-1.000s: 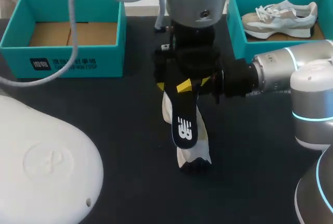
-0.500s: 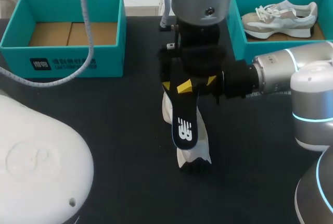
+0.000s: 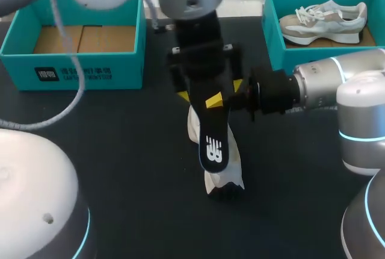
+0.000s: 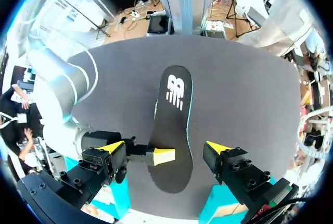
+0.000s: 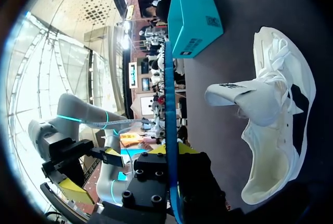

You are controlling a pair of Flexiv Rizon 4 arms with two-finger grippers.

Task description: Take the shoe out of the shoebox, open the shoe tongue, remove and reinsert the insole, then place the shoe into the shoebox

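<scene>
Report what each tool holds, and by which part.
The right tool pinches the black insole near its wide end, away from the logo. The left tool is open and holds nothing.

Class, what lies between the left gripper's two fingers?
The black insole, pinched by the right gripper and clear of both left fingers, as the left wrist view shows.

The shoe lies on the worktop at frame centre, with the insole over it. The left pincer straddles the insole's far end, and the right pincer grips there from the right. One shoebox sits upper left; another shoebox upper right holds a second shoe.
</scene>
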